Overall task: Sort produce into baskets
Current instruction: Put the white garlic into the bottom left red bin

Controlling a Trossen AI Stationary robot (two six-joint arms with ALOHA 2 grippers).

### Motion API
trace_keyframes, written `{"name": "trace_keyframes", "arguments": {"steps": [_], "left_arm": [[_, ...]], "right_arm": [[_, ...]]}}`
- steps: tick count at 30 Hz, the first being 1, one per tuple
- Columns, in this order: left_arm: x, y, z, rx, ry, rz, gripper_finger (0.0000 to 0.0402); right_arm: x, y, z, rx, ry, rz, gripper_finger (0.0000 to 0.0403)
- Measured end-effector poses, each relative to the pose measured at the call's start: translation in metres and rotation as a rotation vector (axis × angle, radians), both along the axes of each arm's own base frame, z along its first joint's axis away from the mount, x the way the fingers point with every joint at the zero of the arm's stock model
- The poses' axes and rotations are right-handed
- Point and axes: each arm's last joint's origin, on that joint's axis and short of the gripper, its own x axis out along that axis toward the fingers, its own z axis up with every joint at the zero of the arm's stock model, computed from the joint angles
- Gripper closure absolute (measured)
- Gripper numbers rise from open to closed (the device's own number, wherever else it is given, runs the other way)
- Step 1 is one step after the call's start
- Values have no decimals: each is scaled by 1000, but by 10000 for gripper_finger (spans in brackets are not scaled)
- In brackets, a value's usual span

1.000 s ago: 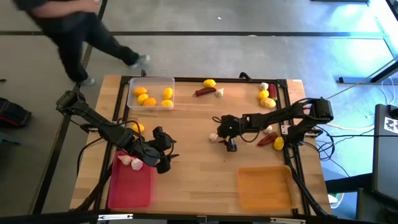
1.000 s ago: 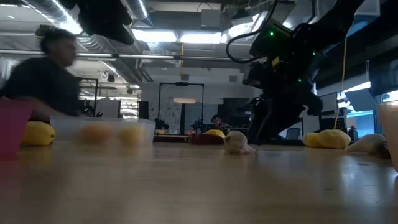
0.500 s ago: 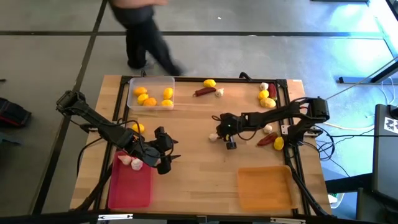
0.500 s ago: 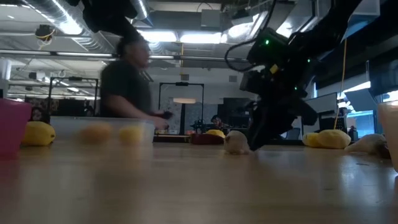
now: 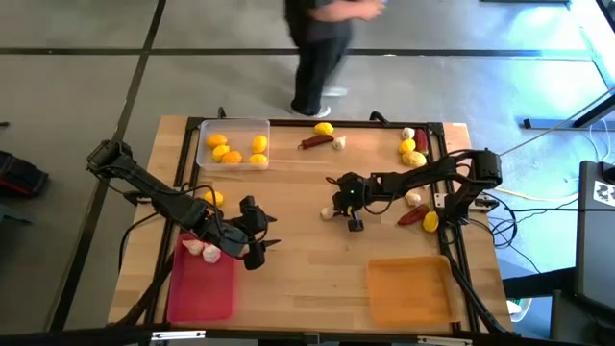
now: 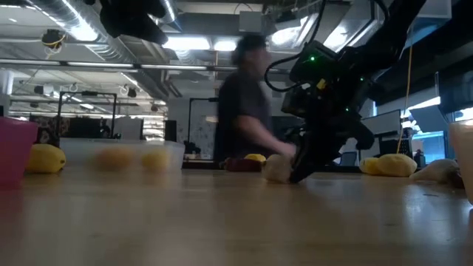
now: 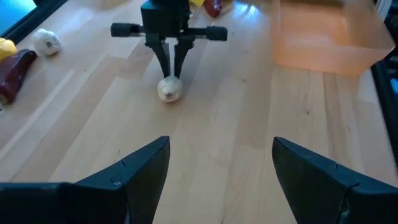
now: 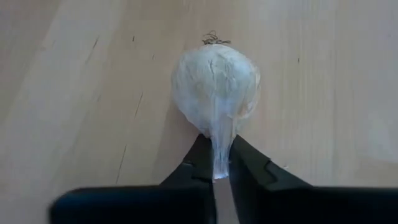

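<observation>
The right gripper [image 8: 214,163] sits at mid-table with its fingers pinched together on the papery neck of a garlic bulb [image 8: 215,87]; that grip is thin, so I'd lift slowly and level toward the pink-red tray [image 5: 202,284] at the near left, where two bulbs already lie. The left gripper [image 7: 221,171] waits beside that tray, fingers spread apart. On the pale wooden table [image 5: 307,269], produce lies scattered toward the far and right edges, and a person [image 5: 322,48] walks past beyond the far edge.

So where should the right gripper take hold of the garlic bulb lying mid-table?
By its thin papery neck. The garlic bulb lies on its side on the table, neck pointing at the right gripper, whose nearly closed fingers already flank the neck. The round body looks slippery; approaching low from the neck end seems best.
</observation>
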Motion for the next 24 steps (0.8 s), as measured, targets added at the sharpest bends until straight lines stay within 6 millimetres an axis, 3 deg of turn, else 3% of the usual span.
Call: {"name": "trace_keyframes", "arguments": {"steps": [2, 7, 16, 24], "left_arm": [[2, -1, 1, -7, -21, -2, 123], [6, -2, 4, -2, -61, -21, 123], [11, 7, 7, 5, -93, 37, 123], [15, 16, 7, 39, -96, 72, 123]], "right_arm": [[-1, 0, 2, -6, -3, 3, 393], [-6, -2, 16, -88, 22, -36, 376], [-1, -3, 77, -129, -115, -88, 394], [14, 27, 114, -18, -261, -73, 388]]}}
